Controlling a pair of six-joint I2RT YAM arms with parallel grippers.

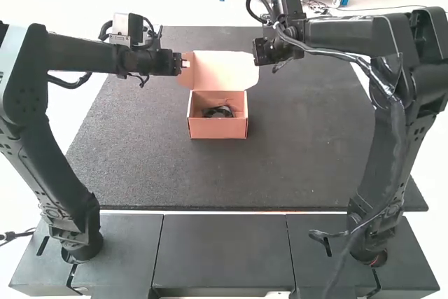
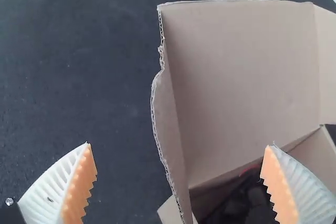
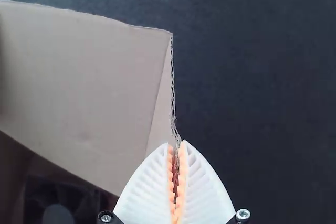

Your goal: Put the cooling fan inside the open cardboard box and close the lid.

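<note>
A small cardboard box (image 1: 218,124) stands on the black mat with its lid (image 1: 218,71) raised upright at the back. The black cooling fan (image 1: 218,111) lies inside the box, and its dark shape also shows in the box (image 2: 244,201) (image 3: 50,205). My left gripper (image 1: 183,62) (image 2: 178,182) is open, its fingers on either side of the lid's left side flap (image 2: 170,129). My right gripper (image 1: 258,57) (image 3: 176,182) is shut on the right edge of the lid (image 3: 79,93).
The black rubber mat (image 1: 140,145) covers most of the table, with bare room on both sides of the box and in front of it. Dark table panels (image 1: 224,250) run along the near edge.
</note>
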